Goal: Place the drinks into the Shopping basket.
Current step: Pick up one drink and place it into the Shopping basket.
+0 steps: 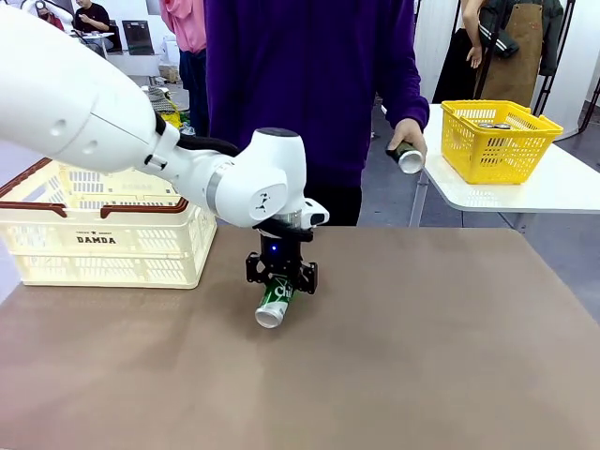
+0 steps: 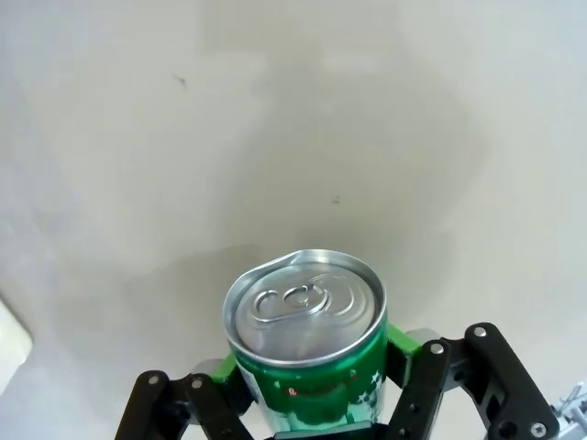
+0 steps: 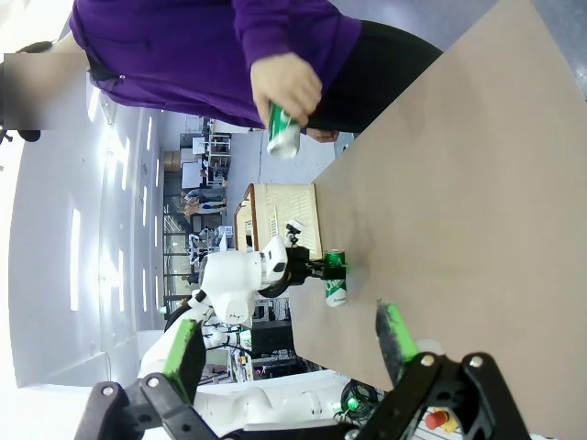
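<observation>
**Bright Metal on a Matt Table**

The green can (image 2: 307,344) had a brushed silver metal lid that caught the light and a glossy printed wall. The table (image 1: 422,356) was a smooth, matt brown top. The Shopping basket (image 1: 103,248) looked like cream moulded plastic with a dark brown rim; the yellow mesh basket (image 1: 497,141) was plastic too. The shell of the left arm (image 1: 94,112) was glossy white; the links of the left gripper (image 2: 312,357) were matt black. The person's purple top (image 1: 309,84) was soft, matt cloth.

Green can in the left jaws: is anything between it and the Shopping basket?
Nothing visible. Bare tabletop separates the green can from the Shopping basket on the robot's left; only the basket's own brown rim needs clearing.
</observation>
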You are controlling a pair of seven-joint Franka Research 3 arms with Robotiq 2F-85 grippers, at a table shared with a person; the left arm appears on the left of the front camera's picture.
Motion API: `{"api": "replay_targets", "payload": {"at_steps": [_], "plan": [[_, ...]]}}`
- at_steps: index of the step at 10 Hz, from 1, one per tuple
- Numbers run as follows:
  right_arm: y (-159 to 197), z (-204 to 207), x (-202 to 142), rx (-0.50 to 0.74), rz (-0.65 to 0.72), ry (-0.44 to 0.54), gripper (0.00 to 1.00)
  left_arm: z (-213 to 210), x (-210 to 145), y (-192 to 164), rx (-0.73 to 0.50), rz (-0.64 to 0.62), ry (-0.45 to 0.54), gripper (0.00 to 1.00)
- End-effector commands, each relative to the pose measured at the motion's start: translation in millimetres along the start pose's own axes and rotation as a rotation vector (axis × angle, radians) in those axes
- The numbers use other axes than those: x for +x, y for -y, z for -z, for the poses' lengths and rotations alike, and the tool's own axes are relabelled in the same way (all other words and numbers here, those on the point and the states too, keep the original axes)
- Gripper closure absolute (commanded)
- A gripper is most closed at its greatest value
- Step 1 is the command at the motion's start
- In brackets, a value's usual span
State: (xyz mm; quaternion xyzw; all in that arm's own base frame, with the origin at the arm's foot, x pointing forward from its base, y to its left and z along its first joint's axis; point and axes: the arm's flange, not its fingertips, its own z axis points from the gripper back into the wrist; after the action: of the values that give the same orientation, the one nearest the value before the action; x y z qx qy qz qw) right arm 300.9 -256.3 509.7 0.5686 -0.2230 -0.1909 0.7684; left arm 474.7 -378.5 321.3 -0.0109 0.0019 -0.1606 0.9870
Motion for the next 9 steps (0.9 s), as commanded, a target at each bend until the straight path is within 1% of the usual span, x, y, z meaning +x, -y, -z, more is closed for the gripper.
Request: {"api": "replay_targets", "payload": {"at_steps": [1,3,4,5,6,7,8,9], "plan": [[-1,-1,1,0.017,-0.021,0.002,0.0,-36,-25,-17,-0.056,0.01,0.024,1.0],[-1,-1,1,0.017,-0.021,0.002,0.0,-99,-56,-38,-0.108,0.039,0.006,1.0],[-1,-1,1,0.017,-0.021,0.002,0.0,-134,-78,-58,-0.147,0.118,0.02,1.0],[-1,-1,1,0.017,-0.021,0.002,0.0,-165,-101,-86,-0.174,0.14,0.075,1.0],[-1,-1,1,0.017,-0.021,0.002,0.0,-189,-124,-127,-0.226,0.221,0.099,1.0],[-1,-1,1,0.017,-0.021,0.002,0.0,-203,-144,-180,-0.267,0.287,0.12,1.0],[-1,-1,1,0.017,-0.021,0.002,0.0,-210,-164,-244,-0.378,0.433,0.152,1.0],[-1,-1,1,0.017,-0.021,0.002,0.0,-207,-189,-302,-0.512,0.484,0.19,1.0]]}}
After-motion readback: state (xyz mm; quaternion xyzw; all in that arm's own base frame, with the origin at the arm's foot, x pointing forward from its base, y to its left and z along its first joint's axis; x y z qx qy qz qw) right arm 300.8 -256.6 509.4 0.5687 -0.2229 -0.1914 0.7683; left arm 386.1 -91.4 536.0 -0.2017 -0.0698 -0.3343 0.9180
